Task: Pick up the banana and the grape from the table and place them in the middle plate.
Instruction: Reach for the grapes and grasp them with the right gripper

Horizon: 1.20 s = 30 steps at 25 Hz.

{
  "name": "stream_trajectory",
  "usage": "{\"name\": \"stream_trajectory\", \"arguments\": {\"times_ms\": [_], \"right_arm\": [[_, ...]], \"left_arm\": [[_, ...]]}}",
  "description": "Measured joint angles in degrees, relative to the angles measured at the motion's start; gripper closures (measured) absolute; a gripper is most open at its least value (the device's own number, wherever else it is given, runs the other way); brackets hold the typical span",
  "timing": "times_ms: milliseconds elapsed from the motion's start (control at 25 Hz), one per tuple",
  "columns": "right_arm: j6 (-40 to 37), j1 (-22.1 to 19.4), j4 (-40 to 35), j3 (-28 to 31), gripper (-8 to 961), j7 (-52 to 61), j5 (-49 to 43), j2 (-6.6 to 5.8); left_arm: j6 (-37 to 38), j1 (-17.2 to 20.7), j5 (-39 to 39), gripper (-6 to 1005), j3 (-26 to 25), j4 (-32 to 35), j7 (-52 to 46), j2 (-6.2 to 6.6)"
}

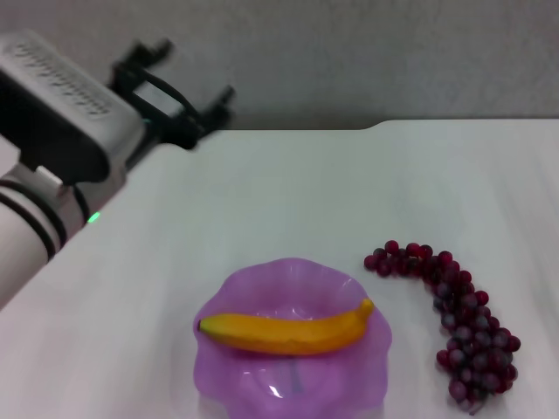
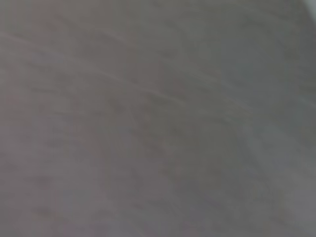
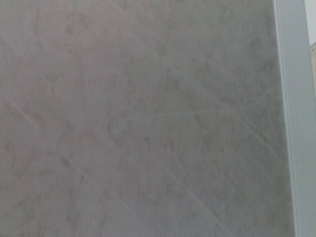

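Left arm raised at far left, forearm angled up toward the far side; left gripper (image 1: pixel 179 103) held high, fingers spread apart. Right arm not visible.

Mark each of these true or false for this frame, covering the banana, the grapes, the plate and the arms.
1. The banana lies inside the purple plate. True.
2. The grape bunch is in the plate too. False: it rests on the white table, on the plate's right side, apart from it.
3. The left gripper holds the banana. False: it is raised near the table's far left, holding nothing.
4. The right gripper appears in the head view. False: it is not in view.
5. The banana spans the plate crosswise. True.
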Motion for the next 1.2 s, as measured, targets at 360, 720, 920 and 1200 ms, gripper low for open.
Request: {"name": "stream_trajectory", "arguments": {"times_ms": [360, 720, 920, 1200], "right_arm": [[-0.2, 0.0, -0.1, -0.7, 329, -0.9, 0.0, 0.1], [1.5, -0.1, -1.3, -1.4, 330, -1.0, 0.0, 0.07], [12.8, -1.0, -6.3, 2.0, 331, -1.2, 0.0, -0.13], [43.5, -4.2, -22.7, 13.4, 332, -7.8, 0.0, 0.03]], "left_arm": [[33.5, -0.5, 0.9, 115, 0.3, 16.4, -16.2, 1.04], [31.4, -2.9, 10.2, 115, 0.0, 20.7, -46.8, 10.81], [27.1, -0.8, 13.9, 115, -1.8, 19.0, -47.5, 10.87], [22.8, 2.1, 18.9, 115, -4.6, 15.0, -47.2, 9.17]]}}
